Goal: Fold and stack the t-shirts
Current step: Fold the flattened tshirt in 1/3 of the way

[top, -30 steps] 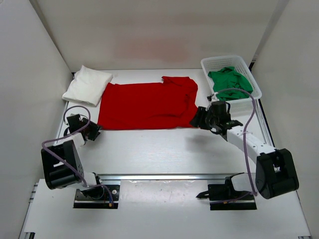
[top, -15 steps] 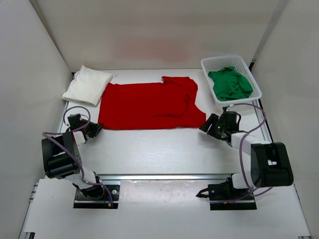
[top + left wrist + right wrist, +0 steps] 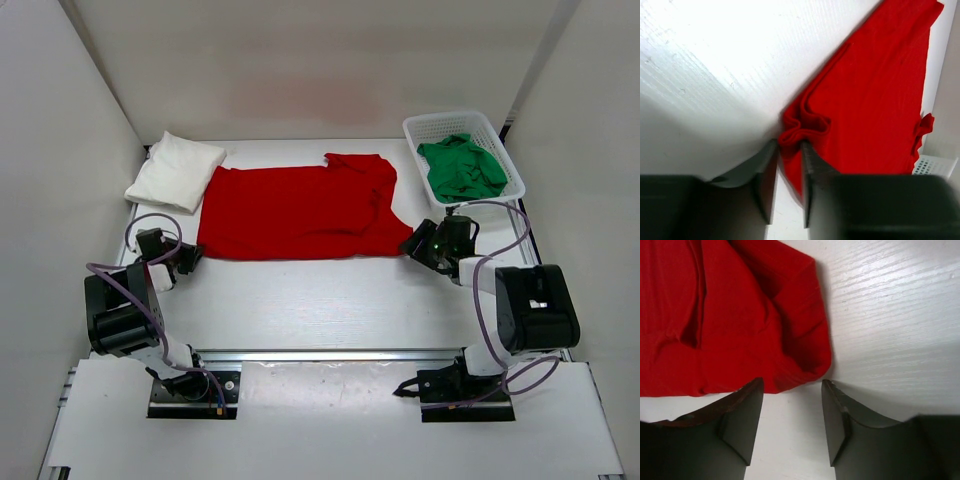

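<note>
Red t-shirt (image 3: pixel 300 212) lies spread flat on table (image 3: pixel 320 300), soft, light and limp, best taken by its 2 near corners: left gripper (image 3: pixel 788 150) pinched narrow on bunched near-left corner, right gripper (image 3: pixel 790 407) wide open, empty, near-right corner just ahead.

Before me the red t-shirt (image 3: pixel 300 212) is lying spread flat, the white t-shirt (image 3: pixel 176 170) sitting folded at its left, the green t-shirt (image 3: pixel 460 168) lying crumpled in the basket (image 3: pixel 415 130).
</note>
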